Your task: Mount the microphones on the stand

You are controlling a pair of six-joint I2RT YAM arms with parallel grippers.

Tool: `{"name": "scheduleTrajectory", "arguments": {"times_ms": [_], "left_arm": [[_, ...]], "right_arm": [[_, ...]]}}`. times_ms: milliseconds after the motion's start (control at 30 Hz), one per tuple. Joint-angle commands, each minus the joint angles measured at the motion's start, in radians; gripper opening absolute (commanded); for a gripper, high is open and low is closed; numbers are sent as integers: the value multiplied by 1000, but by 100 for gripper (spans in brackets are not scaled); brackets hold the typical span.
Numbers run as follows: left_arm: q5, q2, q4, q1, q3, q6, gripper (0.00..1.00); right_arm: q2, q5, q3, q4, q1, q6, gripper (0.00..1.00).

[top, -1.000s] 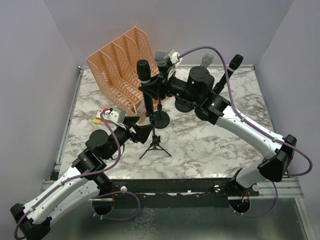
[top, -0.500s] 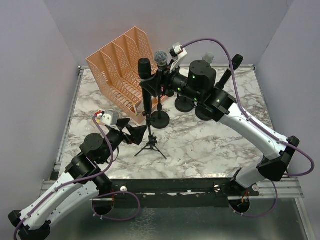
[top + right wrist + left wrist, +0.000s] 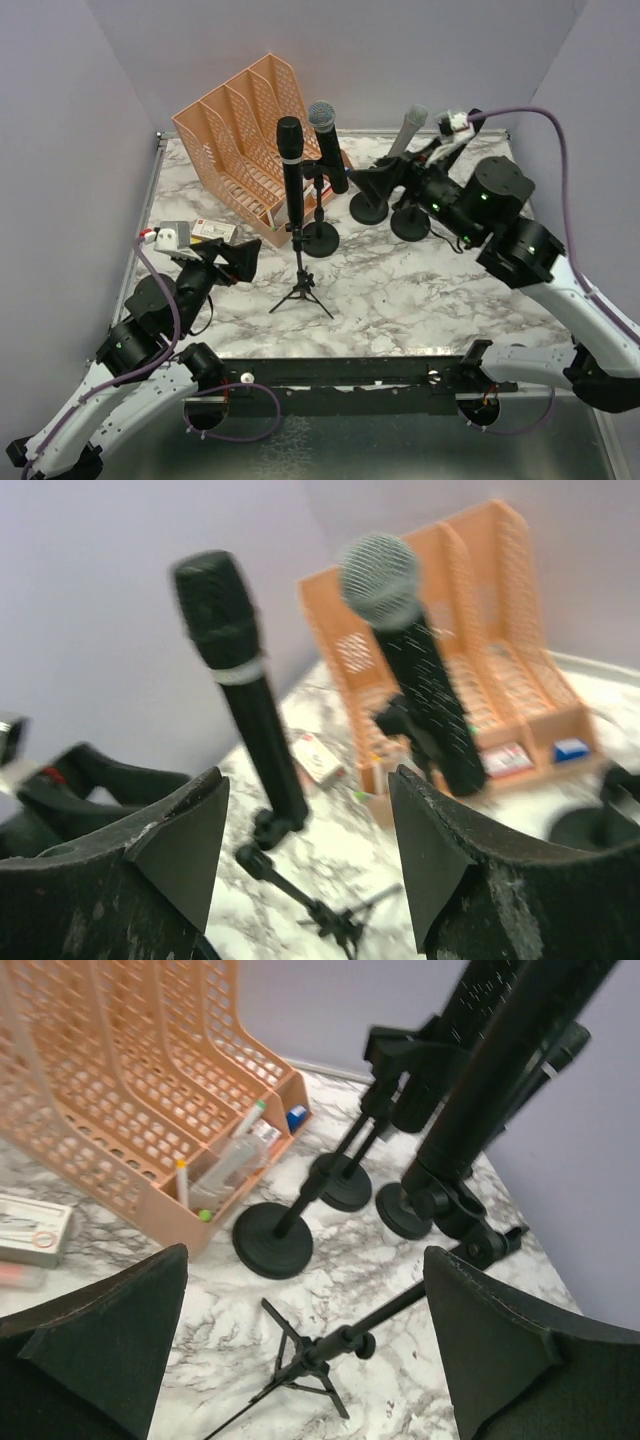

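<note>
Now that the left arm has drawn back toward the left side of the marble table [image 3: 430,290], the left gripper [image 3: 238,262] hangs with its fingers spread and nothing between them, clear of the tripod stand [image 3: 301,290] it crowded a second ago. Behind it sits the orange file rack [image 3: 235,130], unmoved. The all-black microphone [image 3: 291,165] stands upright on the tripod stand, as before. Just to its right, the silver-grille microphone [image 3: 327,145] leans in the clip of a round-base stand [image 3: 320,238]. The silver-grey microphone [image 3: 408,128] is now partly uncovered on its own stand. The right gripper [image 3: 392,176] has retreated rightward, its fingers wide apart and empty, partly hiding the fourth microphone [image 3: 476,117].
</note>
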Motion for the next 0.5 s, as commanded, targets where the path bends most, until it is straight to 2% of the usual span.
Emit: {"name": "scheduleTrajectory", "arguments": {"times_ms": [0,67,200,333,467], "left_arm": [[-267,44,-221,5,130,-106,99],[-317,74,-275,5,189,-114,99],[-369,139,-350,5,283,-100,99],[-365,175,-380,6,334,-80,99],[-261,184,-391,5,384,-1,99]], "right_arm": [[-131,365,-82,-281,6,40,69],[-188,520,-109,-406,6,77,69],[-290,760,-173,-676,6,279,69],[-379,826,-226,-965,6,541,69],[-472,832,-261,-1166,6,712,70]]}}
